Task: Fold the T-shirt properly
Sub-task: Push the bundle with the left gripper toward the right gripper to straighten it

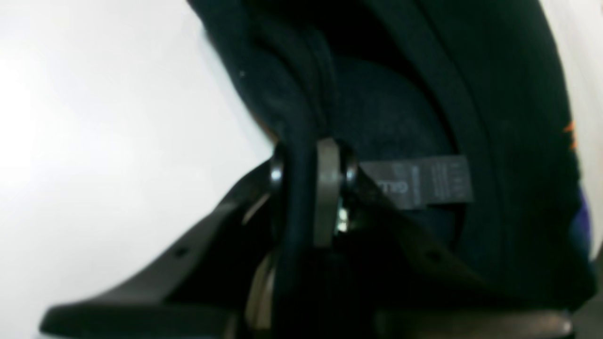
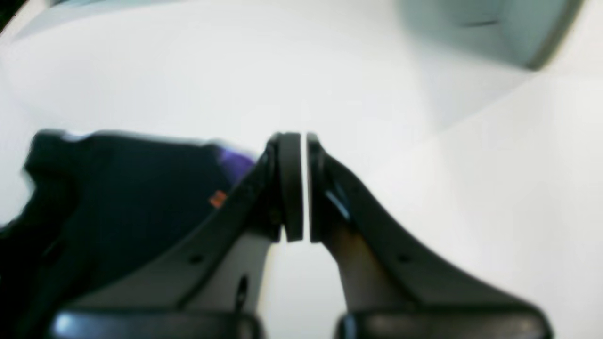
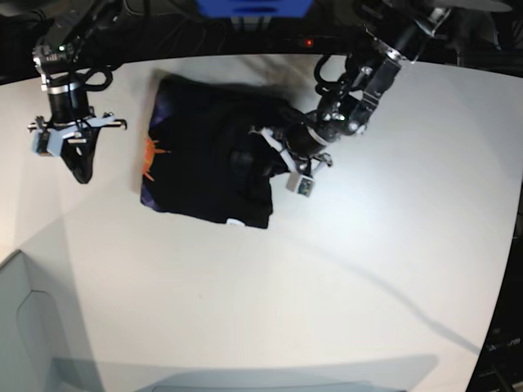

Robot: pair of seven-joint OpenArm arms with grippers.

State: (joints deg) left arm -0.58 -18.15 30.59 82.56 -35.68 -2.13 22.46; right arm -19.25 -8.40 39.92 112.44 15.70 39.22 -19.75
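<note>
Base view: the T-shirt lies in a partly folded black heap on the white table, toward its far edge and left of middle. An orange and purple print shows along the shirt's left edge, and a small white tag sits at its near edge. The left gripper is at the shirt's right side, down against the cloth. In the left wrist view this gripper has its jaws pinched tight on a thick fold of the black fabric, which runs up between them; a dark label with faint lettering lies just right of the jaws, inside the collar. The right gripper hangs off the shirt's left edge, apart from it. In the right wrist view its jaws are nearly together, a thin slit between the pads, holding nothing; the shirt lies to their left.
</note>
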